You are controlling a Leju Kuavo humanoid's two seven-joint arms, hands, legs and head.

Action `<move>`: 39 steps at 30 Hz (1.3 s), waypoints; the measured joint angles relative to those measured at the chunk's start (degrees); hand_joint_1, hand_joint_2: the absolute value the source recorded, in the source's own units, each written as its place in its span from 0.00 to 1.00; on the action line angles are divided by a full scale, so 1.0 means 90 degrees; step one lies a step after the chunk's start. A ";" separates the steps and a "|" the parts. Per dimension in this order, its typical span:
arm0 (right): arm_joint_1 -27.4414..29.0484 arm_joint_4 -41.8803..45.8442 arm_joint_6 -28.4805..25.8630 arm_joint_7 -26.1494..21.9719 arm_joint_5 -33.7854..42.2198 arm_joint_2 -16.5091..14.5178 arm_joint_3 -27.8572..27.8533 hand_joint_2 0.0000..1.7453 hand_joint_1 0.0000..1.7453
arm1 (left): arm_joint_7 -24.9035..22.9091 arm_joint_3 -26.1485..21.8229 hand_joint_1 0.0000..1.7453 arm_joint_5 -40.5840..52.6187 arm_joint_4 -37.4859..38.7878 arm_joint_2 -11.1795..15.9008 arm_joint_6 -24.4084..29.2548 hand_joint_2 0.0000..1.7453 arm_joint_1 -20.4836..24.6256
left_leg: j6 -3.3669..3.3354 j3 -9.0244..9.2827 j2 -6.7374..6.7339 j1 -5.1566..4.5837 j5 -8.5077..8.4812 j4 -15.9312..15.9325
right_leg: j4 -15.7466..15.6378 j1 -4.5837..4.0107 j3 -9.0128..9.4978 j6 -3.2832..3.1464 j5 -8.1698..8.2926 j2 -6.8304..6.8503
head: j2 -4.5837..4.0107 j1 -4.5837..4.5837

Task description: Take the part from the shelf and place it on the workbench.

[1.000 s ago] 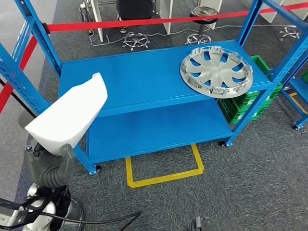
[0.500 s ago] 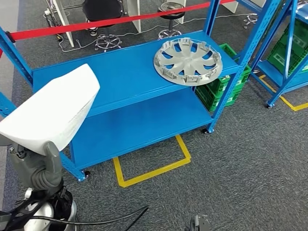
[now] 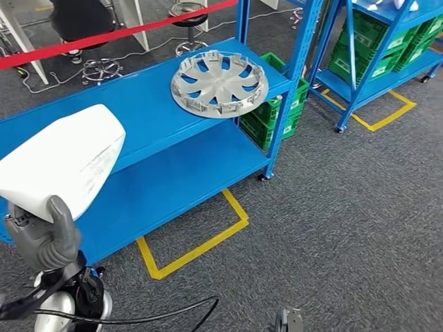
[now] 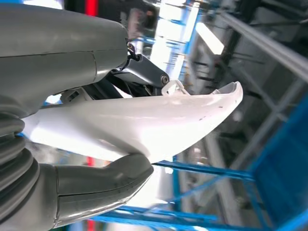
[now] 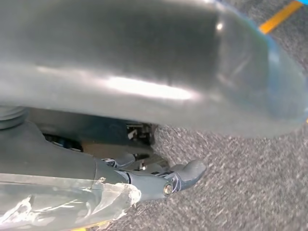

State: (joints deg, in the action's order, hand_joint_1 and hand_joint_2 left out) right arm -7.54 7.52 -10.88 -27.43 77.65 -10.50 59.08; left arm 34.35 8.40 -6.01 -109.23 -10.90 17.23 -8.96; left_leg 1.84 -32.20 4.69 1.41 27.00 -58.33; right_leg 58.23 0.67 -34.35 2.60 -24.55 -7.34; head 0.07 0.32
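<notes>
Head view: left hand (image 3: 44,238) at 8 o'clock gripping white part (image 3: 60,166), fingers clamping it from both faces, likely keeping it level in carrying. Right hand (image 5: 160,180) hanging over carpet, fingers apart, holding nothing. Part sitting off shelf, workbench not in sight. At 11 o'clock, blue shelf (image 3: 136,114) bearing 1 silver hubcap (image 3: 219,83). Yellow floor marking (image 3: 193,245) at 6 o'clock. Green crates (image 3: 271,114) at 1 o'clock; red barrier tape (image 3: 120,31) at 11 o'clock.

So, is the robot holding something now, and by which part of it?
The left hand grips the white part at its near, lower end, thumb on one face, fingers on the other. The right hand holds nothing.
</notes>
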 joint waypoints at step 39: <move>0.0068 -0.0059 0.0039 0.0045 -0.0015 0.0105 0.0469 0.00 0.00 | -0.0237 0.0293 1.00 0.1173 0.0744 0.0451 0.0601 1.00 0.0142 | -0.0281 -0.0063 -0.0676 -0.0052 -0.0006 -0.0060 | 0.1873 -0.0061 -0.1130 0.0152 -0.0669 0.0771 | 0.0000 -0.0113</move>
State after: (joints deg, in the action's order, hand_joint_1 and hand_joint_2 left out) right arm -6.93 6.99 -10.54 -27.02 77.52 -9.55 63.30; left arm 32.21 11.04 4.54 -102.53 -6.84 22.64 -7.68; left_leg -0.68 -32.76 -1.39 0.94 26.94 -58.87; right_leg 75.09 0.13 -44.53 3.97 -30.57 -0.40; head 0.07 -0.70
